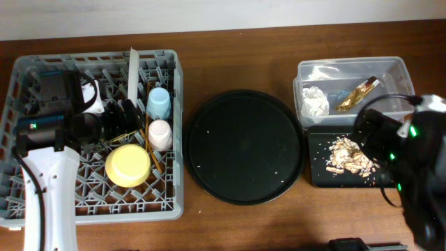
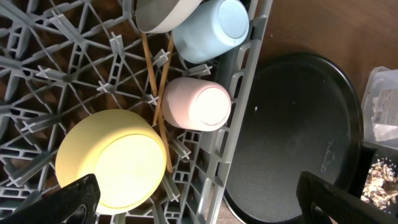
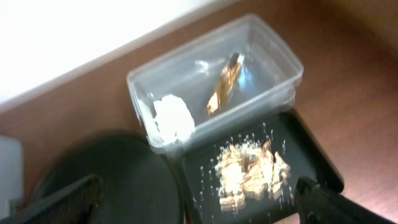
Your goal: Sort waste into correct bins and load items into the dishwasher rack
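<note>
Sorting looks done, both end effectors empty

Left end effector point(image 2: 199, 202) hangs over the rack point(image 1: 167, 202), fingers spread wide, holding nothing. Right end effector point(image 3: 199, 202) is spread wide too and empty, above the bins.

In the rack, the bowl point(image 1: 128, 165), blue cup point(image 1: 159, 102) and pink cup point(image 1: 160, 134) sit bottom up, I think so water can run off. The plate point(image 1: 132, 73) stands on its edge. The chopsticks point(image 2: 151, 74) lie flat on the grid beside the pink cup. Their long way runs from the far wall toward the near one.

The napkin point(image 1: 315, 102) and wrapper point(image 1: 357, 94) lie in the tub point(image 1: 348, 63), dry trash together. The wrapper lies slanted, pointing to the tub's far right corner. The scraps point(image 1: 348, 157) lie in the black tray point(image 1: 317, 178).
</note>
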`<control>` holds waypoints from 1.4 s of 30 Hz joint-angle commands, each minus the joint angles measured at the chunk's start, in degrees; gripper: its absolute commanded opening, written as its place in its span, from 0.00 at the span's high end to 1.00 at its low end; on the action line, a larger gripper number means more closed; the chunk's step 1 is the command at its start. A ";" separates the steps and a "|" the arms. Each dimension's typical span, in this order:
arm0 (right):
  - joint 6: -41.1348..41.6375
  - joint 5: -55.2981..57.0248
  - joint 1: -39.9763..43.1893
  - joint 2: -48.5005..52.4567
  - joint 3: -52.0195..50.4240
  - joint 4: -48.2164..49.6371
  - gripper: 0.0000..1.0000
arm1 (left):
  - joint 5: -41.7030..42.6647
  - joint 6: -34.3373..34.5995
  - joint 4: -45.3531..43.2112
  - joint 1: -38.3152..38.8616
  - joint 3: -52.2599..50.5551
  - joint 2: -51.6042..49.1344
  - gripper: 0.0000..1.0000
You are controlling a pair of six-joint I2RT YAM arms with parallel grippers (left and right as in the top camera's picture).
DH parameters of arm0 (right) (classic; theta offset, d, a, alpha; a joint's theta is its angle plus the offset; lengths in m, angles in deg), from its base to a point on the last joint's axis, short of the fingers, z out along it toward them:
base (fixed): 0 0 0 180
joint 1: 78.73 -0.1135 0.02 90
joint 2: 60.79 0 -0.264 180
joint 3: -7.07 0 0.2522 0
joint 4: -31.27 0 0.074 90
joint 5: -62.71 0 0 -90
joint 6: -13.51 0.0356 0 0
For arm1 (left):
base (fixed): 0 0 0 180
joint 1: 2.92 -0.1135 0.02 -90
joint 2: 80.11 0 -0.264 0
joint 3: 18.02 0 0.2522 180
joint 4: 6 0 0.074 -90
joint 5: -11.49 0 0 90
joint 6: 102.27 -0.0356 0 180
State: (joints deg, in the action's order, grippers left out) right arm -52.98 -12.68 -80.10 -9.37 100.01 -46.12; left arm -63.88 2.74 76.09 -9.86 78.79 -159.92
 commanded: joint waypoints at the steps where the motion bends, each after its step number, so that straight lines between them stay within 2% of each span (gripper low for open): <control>1: -6.47 5.53 -6.47 -10.80 -7.87 14.29 0.01 | 0.61 -0.04 0.04 -0.22 0.70 0.87 0.01; 3: -6.80 5.27 -7.76 -17.35 -15.74 25.31 0.01 | 0.61 -0.04 0.04 -0.22 0.70 0.87 0.01; 6: -7.39 1.18 -7.93 -31.58 -35.76 48.09 0.02 | 0.61 -0.04 0.04 -0.22 0.70 0.87 0.01; 8: -8.50 -1.51 -7.93 -39.34 -47.91 56.94 0.01 | 0.61 -0.04 0.04 -0.22 0.70 0.87 0.01; 11: -8.48 -4.13 -6.78 -46.03 -61.64 64.19 0.01 | 0.61 -0.04 0.04 -0.22 0.70 0.87 0.01; 17: -8.50 -3.74 -5.20 -51.23 -74.42 66.05 0.01 | 0.61 -0.04 0.04 -0.22 0.70 0.87 0.01; 21: -9.38 -3.96 -4.92 -51.23 -78.66 65.99 0.01 | 0.61 -0.04 0.04 -0.22 0.70 0.87 0.01; 23: -13.42 -4.98 -4.92 -51.23 -78.86 59.52 0.01 | 0.61 -0.04 0.04 -0.22 0.70 0.87 0.01; 26: -30.67 -10.08 -4.92 -51.23 -78.86 59.14 0.01 | 0.61 -0.04 0.04 -0.22 0.70 0.87 0.01; 28: -34.62 -8.55 -4.92 -51.23 -78.86 59.32 0.01 | 0.61 -0.04 0.04 -0.22 0.70 0.87 0.01; 32: -34.58 -9.38 -4.42 -51.23 -78.86 59.34 0.01 | 0.61 -0.04 0.04 -0.22 0.70 0.87 0.01; 38: -21.62 -9.92 2.95 -51.23 -78.86 59.34 0.01 | 0.61 -0.04 0.04 -0.22 0.70 0.87 0.01; 42: -21.68 -9.92 2.95 -51.23 -78.86 59.34 0.01 | 0.61 -0.04 0.04 -0.22 0.70 0.87 0.01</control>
State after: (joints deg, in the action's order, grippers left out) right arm -76.44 -22.30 -77.63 -60.10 21.59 13.61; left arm -63.86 2.74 76.07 -9.86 78.86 -159.83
